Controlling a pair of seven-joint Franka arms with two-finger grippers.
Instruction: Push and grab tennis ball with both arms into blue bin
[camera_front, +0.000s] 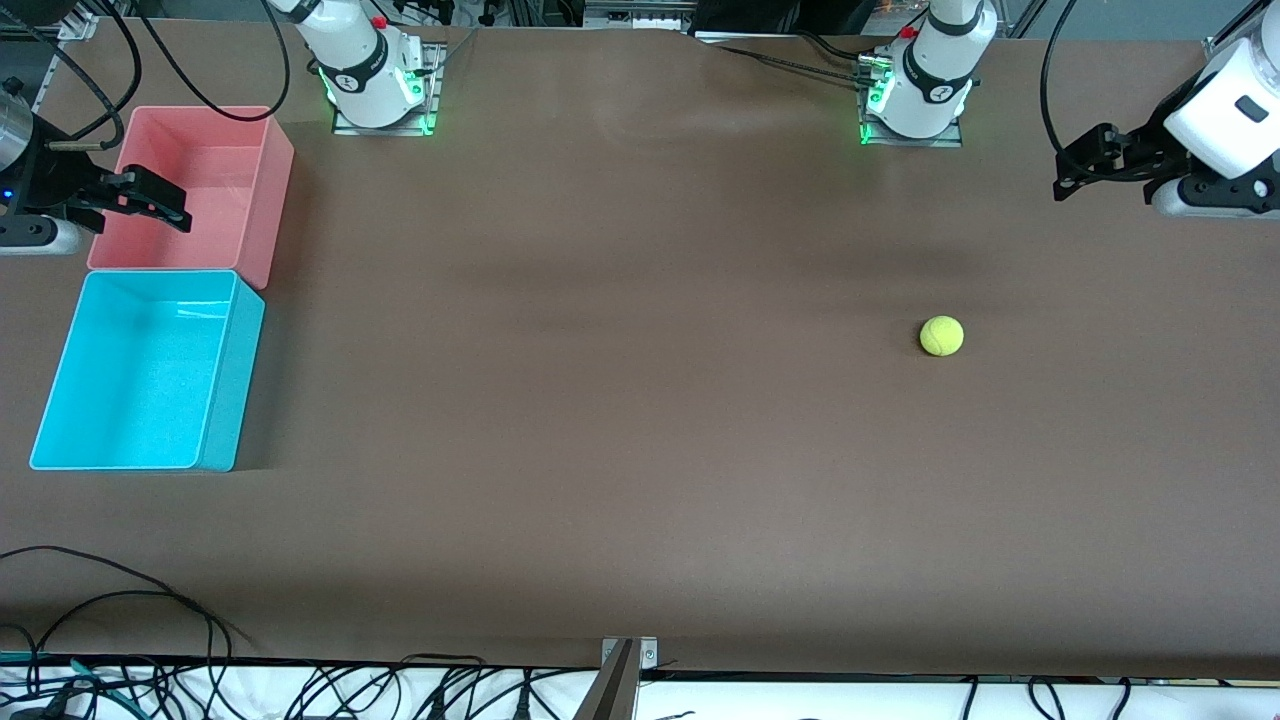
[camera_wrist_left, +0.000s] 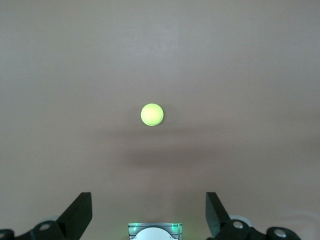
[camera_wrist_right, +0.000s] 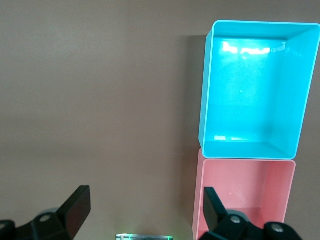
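Presently, no part of the task is judged complete: the tennis ball (camera_front: 941, 336) lies untouched on the bare table (camera_front: 620, 420) toward the left arm's end, and the blue bin (camera_front: 225, 375) stands empty at the right arm's end, touching the pink bin (camera_front: 275, 190). The push, the grasp and the drop into the bin all remain to be done. The left gripper (camera_front: 1068, 172) is held in the air over the bare table at its own end, with the jaws spread wide and nothing between them; in the left wrist view the ball (camera_wrist_left: 152, 114) is seen well ahead of the jaws and centred on the gap. The right gripper (camera_front: 165, 202) is held over the table beside the pink bin, jaws likewise wide and empty, and the ball is well apart from them.
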